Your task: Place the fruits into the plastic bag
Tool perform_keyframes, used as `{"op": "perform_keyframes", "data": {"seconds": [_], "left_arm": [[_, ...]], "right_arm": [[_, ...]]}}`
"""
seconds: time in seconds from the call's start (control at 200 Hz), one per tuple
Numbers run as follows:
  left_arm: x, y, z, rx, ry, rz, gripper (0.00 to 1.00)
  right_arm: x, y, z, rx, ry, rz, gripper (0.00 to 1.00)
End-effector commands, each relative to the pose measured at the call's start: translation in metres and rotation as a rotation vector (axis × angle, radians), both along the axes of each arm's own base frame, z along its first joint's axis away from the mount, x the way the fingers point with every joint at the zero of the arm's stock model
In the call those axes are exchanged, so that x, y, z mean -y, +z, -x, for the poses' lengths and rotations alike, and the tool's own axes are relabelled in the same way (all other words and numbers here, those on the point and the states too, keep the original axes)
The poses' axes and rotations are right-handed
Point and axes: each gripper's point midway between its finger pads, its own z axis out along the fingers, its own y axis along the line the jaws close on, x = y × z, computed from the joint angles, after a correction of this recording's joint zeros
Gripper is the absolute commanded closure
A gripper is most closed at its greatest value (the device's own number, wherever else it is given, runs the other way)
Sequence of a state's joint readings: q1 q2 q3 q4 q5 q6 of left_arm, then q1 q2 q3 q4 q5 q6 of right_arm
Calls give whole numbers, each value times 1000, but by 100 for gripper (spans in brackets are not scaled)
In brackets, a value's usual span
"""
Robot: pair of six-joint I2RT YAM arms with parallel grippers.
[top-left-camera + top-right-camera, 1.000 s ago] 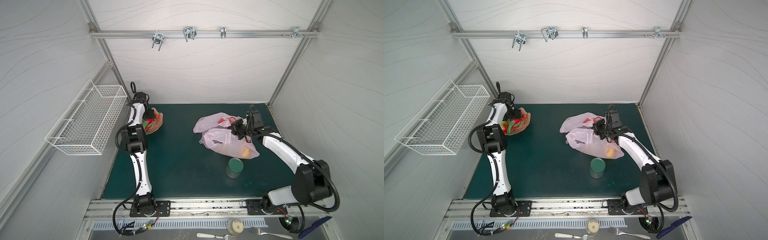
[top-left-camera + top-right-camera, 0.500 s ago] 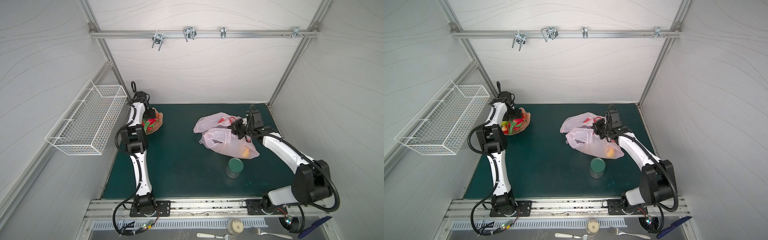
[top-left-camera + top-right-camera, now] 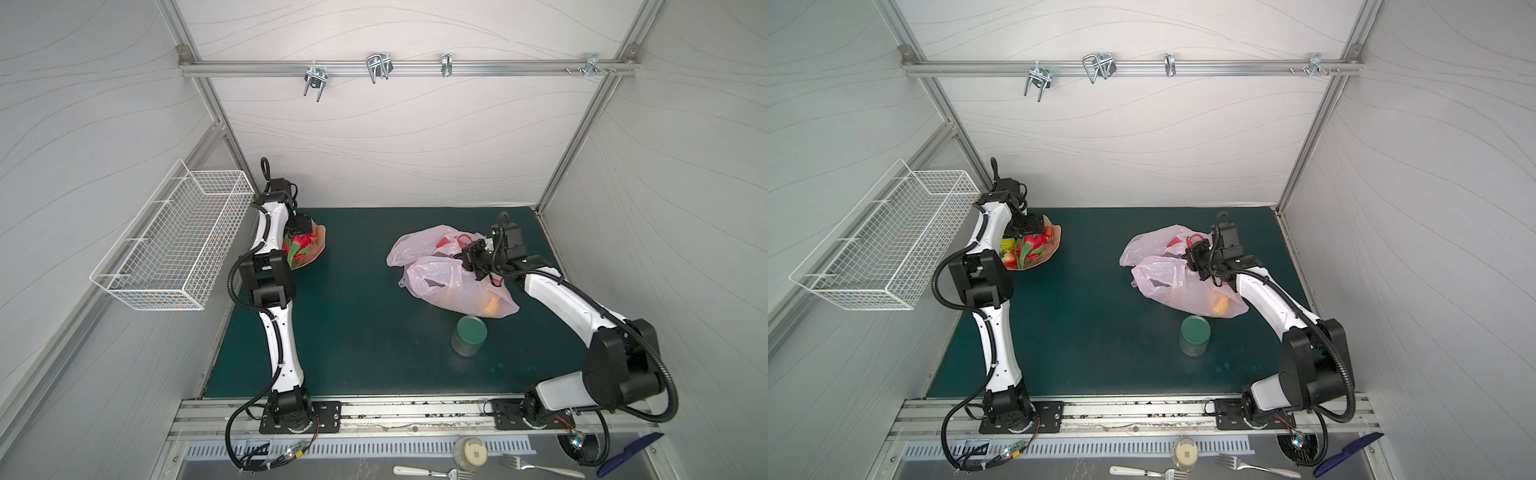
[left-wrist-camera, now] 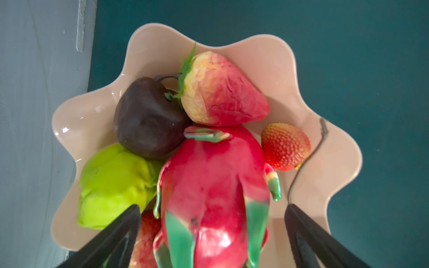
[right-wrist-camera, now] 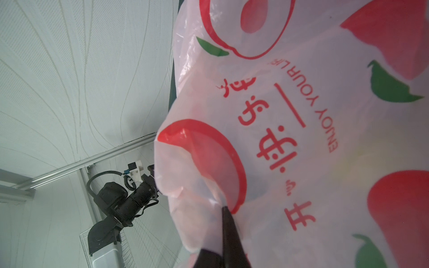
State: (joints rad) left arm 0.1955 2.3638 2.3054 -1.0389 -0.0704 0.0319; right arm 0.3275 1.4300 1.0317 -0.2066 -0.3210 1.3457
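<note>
Two claws, two states. Left claw (image 4: 212, 206): spread wide, one finger either side of the dragon fruit (image 4: 209, 174), gaps showing. Past its tips in the scalloped dish (image 4: 267, 53): dark brown fruit (image 4: 148, 120), large strawberry (image 4: 220, 92), small strawberry (image 4: 285, 146); beside one finger, green lime (image 4: 113, 183). Right claw (image 5: 226, 213): pressed together, pinching a fold of the plastic bag (image 5: 301, 116), slumped on the counter (image 3: 353, 332) beneath it, yellow-orange lump (image 3: 490, 305) inside, well apart from the dish.

The bag (image 5: 301, 139) is translucent pale pink, printed with red peaches, green leaves and red lettering. The dish (image 4: 162, 39) is peach-coloured. The dragon fruit (image 4: 209, 197) is pink-red with green scales; the round fruit (image 4: 146, 123) dark brown; the lime (image 4: 111, 183) yellow-green; the strawberries (image 4: 285, 148) red fading to yellow. The mat (image 3: 353, 311) is dark teal, the jar lid (image 3: 471, 328) green.
</note>
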Motion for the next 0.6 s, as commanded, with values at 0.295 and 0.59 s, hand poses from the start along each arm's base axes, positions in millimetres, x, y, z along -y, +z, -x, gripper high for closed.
{"op": "perform_keyframes", "data": {"seconds": [0.295,0.59], "left_arm": [[2,4,7,-28,-56,-41,1],[10,-17,4,-60,-92,-7,1]], "right_arm": [[-5,-1,-6,3,-6,-40,100],[-7,-7,-12,-9,-4,-48,100]]}}
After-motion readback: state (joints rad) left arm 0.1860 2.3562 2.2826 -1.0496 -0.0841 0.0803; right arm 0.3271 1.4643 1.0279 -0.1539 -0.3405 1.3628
